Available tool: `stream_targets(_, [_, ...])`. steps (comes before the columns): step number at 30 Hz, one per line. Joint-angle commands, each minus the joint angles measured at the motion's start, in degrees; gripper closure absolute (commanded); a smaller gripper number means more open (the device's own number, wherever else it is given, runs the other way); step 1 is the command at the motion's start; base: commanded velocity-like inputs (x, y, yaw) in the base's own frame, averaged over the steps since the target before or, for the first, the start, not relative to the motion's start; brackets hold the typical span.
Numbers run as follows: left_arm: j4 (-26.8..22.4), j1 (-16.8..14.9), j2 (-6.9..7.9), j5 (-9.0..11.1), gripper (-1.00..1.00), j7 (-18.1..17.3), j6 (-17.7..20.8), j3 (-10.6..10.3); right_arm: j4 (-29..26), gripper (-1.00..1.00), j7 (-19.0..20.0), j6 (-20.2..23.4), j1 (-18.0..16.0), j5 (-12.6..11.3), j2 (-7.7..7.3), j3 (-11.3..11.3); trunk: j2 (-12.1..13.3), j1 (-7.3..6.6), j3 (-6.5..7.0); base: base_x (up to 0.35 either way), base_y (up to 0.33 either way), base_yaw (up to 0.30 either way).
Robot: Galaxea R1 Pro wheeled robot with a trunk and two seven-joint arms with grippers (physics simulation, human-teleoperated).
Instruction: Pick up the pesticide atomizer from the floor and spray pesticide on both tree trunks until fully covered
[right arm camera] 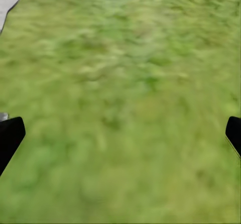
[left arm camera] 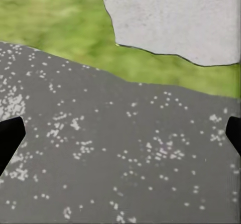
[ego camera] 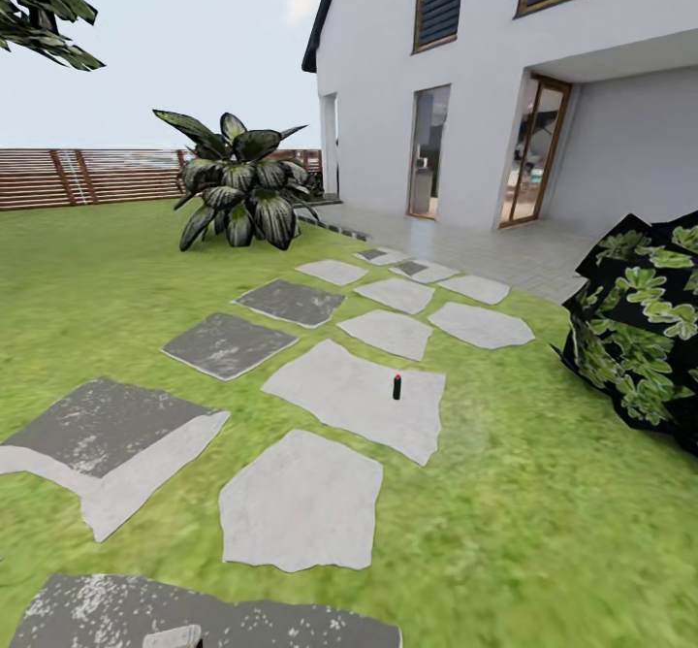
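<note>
The pesticide atomizer [ego camera: 396, 387], a small dark bottle with a red top, stands upright on a pale grey stepping stone [ego camera: 339, 396] in the middle of the lawn, a few stones ahead of me. My left gripper [left arm camera: 120, 138] is open over a dark speckled stone [left arm camera: 125, 153], its black fingertips [left arm camera: 10, 138] at the picture's sides. Above bare grass [right arm camera: 120, 108], my right gripper [right arm camera: 120, 138] hangs open with nothing between its fingers. Leaves of a tree crown [ego camera: 39, 8] reach in at the upper left; no trunk is in sight.
A stone path runs across the grass toward a white house [ego camera: 504, 76] with a paved patio. A broad-leafed plant [ego camera: 242, 187] stands beside the path's far end. A dark leafy bush [ego camera: 645, 323] crowds the right. A brown slat fence [ego camera: 87, 176] closes the far left.
</note>
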Motion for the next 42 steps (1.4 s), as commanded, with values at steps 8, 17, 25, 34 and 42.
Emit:
stream_targets(8, [-0.01, 0.00, 0.00, 0.00, -1.00, 0.00, 0.00, 0.00, 0.00, -1.00, 0.00, 0.00, 0.00, 0.01, 0.07, 0.00, 0.00, 0.00, 0.00, 0.301, -0.135, 0.000])
stream_targets(17, [0.02, 0.00, 0.00, 0.00, -1.00, 0.00, 0.00, 0.00, -0.04, -1.00, 0.00, 0.00, 0.00, -0.01, 0.07, 0.00, 0.00, 0.00, 0.00, 0.293, -0.142, 0.000])
stream_targets(25, [0.02, 0.00, 0.00, 0.00, -1.00, 0.00, 0.00, 0.00, -0.05, -1.00, 0.01, -0.02, 0.00, -0.01, 0.06, 0.00, 0.00, 0.00, 0.00, 0.288, -0.148, 0.000])
stream_targets(34, [-0.04, 0.00, 0.01, 0.05, -1.00, 0.00, 0.00, 0.07, -0.05, -1.00, 0.01, 0.00, 0.00, -0.01, 0.05, 0.00, 0.00, 0.00, 0.00, 0.303, -0.111, 0.000])
stream_targets(42, [-0.04, 0.00, 0.00, 0.00, -1.00, 0.00, 0.00, 0.09, -0.04, -1.00, 0.02, 0.00, 0.00, 0.00, 0.05, 0.00, 0.00, 0.00, 0.00, 0.338, -0.005, 0.000])
